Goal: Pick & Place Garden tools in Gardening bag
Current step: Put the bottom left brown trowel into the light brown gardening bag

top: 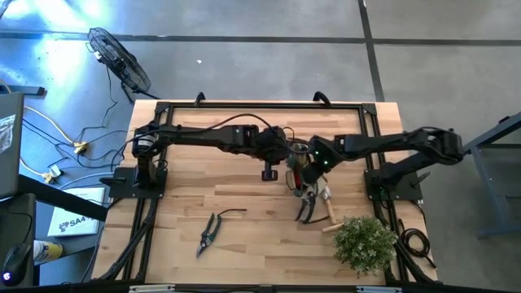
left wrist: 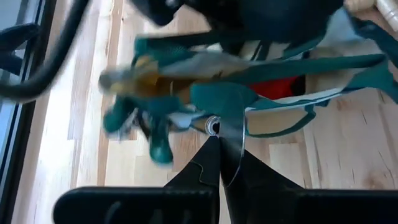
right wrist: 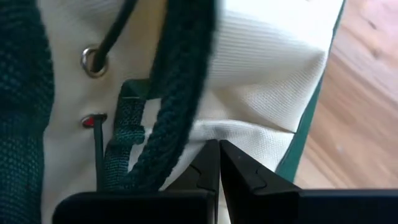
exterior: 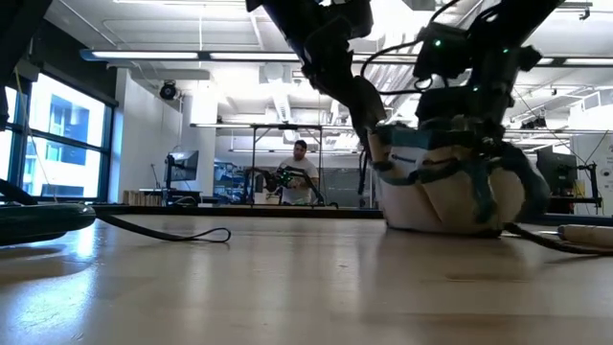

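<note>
The gardening bag (top: pixel 305 175) sits mid-table near the bushy plant (top: pixel 364 242), with the left gripper (top: pixel 286 155) and right gripper (top: pixel 313 163) both pinched tight over it, while pruning shears (top: pixel 208 233) lie well apart.

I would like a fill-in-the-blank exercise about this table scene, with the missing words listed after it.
1. Both grippers meet at the soft tan gardening bag with dark green trim near the table's ____.
2. The left gripper has its fingers ____.
3. A pair of dark pruning shears lies alone on the bare ____ tabletop.
4. The bushy green plant stands on the table beside the ____ arm's base.

Missing words: middle; shut; wooden; right
</note>
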Action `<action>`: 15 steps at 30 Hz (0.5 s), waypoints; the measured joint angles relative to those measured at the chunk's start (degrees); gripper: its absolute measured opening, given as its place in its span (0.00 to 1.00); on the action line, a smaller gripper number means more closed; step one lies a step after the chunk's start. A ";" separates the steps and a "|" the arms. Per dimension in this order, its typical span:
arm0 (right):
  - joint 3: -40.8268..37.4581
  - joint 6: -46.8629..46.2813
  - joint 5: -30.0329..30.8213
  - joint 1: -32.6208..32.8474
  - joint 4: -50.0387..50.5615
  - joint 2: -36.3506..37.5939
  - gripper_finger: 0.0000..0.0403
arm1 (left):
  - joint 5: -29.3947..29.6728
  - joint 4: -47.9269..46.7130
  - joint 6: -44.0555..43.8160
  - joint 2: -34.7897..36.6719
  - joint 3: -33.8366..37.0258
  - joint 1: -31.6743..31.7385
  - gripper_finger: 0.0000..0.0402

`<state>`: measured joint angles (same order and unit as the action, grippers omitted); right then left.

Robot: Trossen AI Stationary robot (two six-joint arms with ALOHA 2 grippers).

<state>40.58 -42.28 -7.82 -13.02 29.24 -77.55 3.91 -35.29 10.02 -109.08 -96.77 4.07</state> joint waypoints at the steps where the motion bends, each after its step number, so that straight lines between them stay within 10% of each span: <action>1: 0.00 0.61 -0.88 -0.68 -1.40 -0.53 0.01 | 0.08 -0.04 0.00 0.00 0.00 -0.08 0.00; 15: -0.02 0.93 -18.46 -4.87 -25.35 -10.14 0.01 | 4.21 -7.21 -4.49 1.24 -0.03 -1.20 0.00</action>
<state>40.56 -41.35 -26.28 -17.89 3.89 -87.69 8.12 -42.50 5.54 -107.83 -96.80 2.87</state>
